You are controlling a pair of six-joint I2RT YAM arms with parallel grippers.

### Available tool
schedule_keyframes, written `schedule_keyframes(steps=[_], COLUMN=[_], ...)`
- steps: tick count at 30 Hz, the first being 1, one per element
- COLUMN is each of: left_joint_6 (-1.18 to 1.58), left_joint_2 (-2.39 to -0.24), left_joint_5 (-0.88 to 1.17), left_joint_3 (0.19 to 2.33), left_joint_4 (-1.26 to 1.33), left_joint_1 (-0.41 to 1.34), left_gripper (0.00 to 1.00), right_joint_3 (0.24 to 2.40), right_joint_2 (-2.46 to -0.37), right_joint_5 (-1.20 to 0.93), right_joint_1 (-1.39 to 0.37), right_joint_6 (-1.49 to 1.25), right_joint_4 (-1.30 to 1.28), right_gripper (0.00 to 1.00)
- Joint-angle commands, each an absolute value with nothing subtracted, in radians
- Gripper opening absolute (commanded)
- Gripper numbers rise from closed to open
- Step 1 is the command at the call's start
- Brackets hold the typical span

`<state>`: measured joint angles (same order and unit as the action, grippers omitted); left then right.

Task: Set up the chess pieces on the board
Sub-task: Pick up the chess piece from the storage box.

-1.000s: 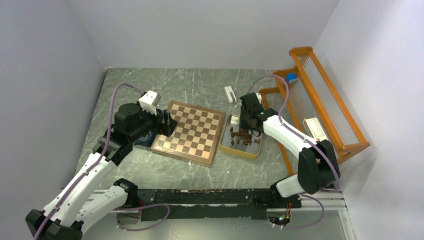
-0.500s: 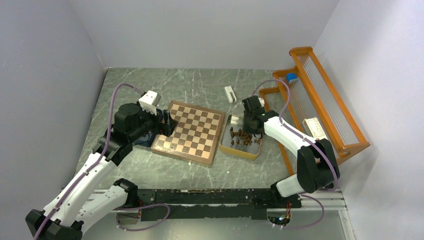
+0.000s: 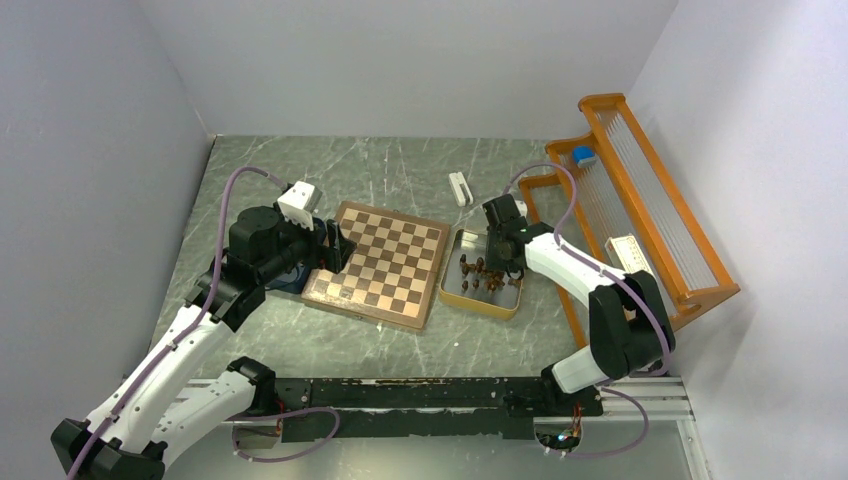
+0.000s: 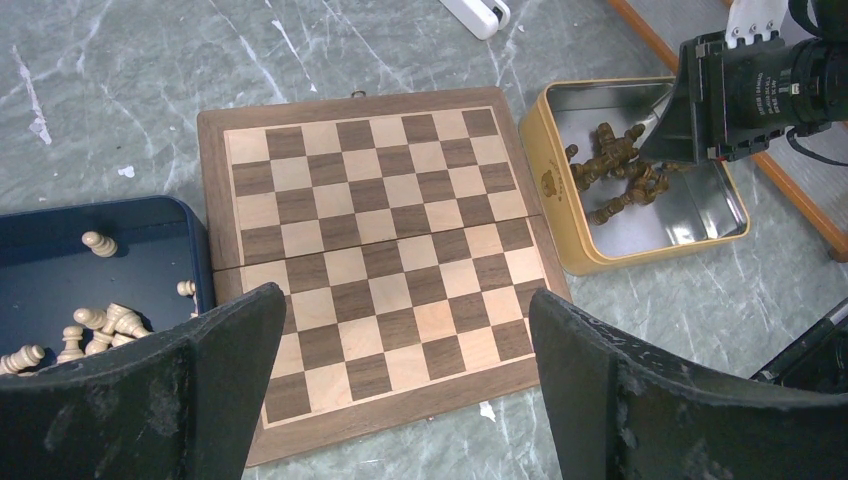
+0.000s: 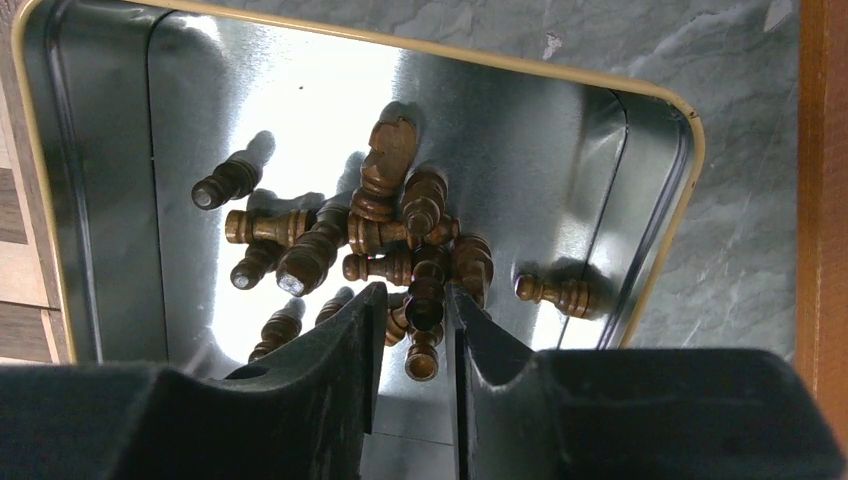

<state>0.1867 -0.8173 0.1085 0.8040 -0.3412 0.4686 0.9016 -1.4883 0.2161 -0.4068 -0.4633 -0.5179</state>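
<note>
1. Dark wooden chess pieces [image 5: 400, 215] lay heaped on their sides in the yellow-rimmed tin [image 5: 520, 150], just beside the right edge of the board [image 4: 380, 250] at the table's middle.
2. The right arm reached forward and bent down into the tin. The right gripper [image 5: 415, 293] was closing around one dark piece of the heap.
3. The left arm hung above the board's left edge, with the left gripper [image 4: 405, 300] spread wide and holding nothing.
4. Since a second earlier the right wrist had shifted slightly over the tin and its elbow had drawn inward. The left arm had stayed put.
5. A small mark on the tin's side was too small to read.
</note>
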Motion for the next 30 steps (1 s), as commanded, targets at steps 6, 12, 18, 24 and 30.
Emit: schedule_keyframes(steps=[6, 12, 18, 24, 30], left_joint_6=[0.173, 0.173, 0.174, 0.173, 0.177], left_joint_2=[-0.811, -0.813, -0.816, -0.814, -0.82], left_joint_5=[0.099, 0.101, 0.106, 0.106, 0.125], left_joint_3=[0.799, 0.799, 0.798, 0.796, 0.793], left_joint_4=[-0.32, -0.319, -0.318, -0.318, -0.313], left_joint_1=[0.472, 0.472, 0.472, 0.472, 0.472], left_gripper=[0.96, 0.96, 0.96, 0.96, 0.95], right_joint_3=[0.895, 0.924, 0.997, 1.112, 1.153], right_joint_2=[-1.471, -1.422, -1.379, -1.347, -1.329], right_joint_5=[0.235, 0.252, 0.224, 0.156, 0.127], right_joint_1=[-0.398, -0.398, -0.398, -0.398, -0.398], right_joint_6=[-0.453, -0.442, -0.426, -0.386, -0.378], right_joint_4=[-0.527, -0.572, -0.65, -0.739, -0.777], right_gripper=[0.25, 0.15, 0.1, 0.08, 0.07])
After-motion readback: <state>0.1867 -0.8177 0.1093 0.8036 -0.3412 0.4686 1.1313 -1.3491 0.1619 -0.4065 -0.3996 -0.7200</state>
